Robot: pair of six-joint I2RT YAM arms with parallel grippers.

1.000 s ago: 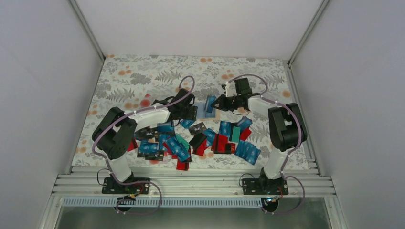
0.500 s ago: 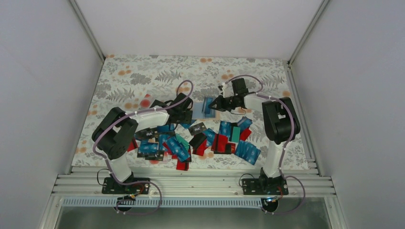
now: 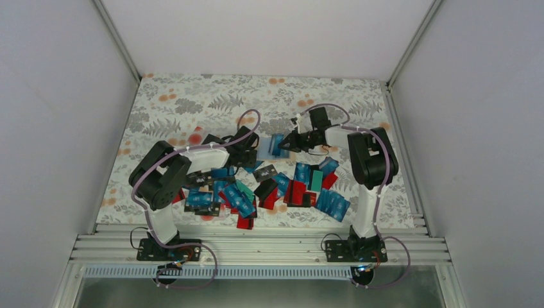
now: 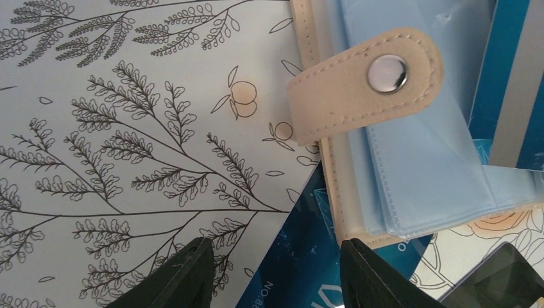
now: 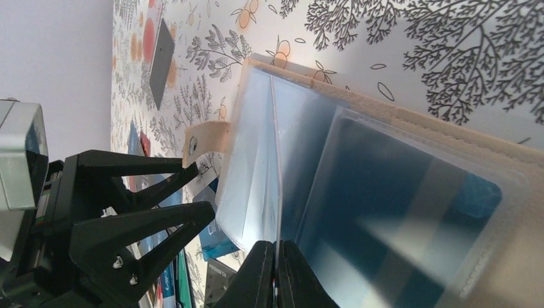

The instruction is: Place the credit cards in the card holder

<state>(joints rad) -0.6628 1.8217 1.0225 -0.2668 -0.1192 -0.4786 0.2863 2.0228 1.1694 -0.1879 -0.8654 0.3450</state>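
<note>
The card holder (image 3: 272,146) lies open on the floral cloth, beige with pale blue clear sleeves and a snap strap (image 4: 362,80). My right gripper (image 5: 276,269) is shut on a blue card, holding it upright over the sleeves; another shows inside the sleeve beside it. My left gripper (image 4: 276,273) hovers at the holder's corner, jaws apart over a loose blue card (image 4: 308,256), one fingertip (image 4: 369,269) next to the beige edge (image 4: 328,186). Many credit cards (image 3: 256,189), blue, red, black and teal, lie heaped nearer the arms.
A red card (image 3: 195,136) lies right of the left arm, and a grey card (image 5: 160,54) lies farther back on the cloth. White walls close in three sides. Aluminium rails (image 3: 256,247) run along the near edge.
The left gripper's jaws have narrowed and it has drawn back slightly. The right gripper has moved a little left with the card, and the holder has shifted left with it.
</note>
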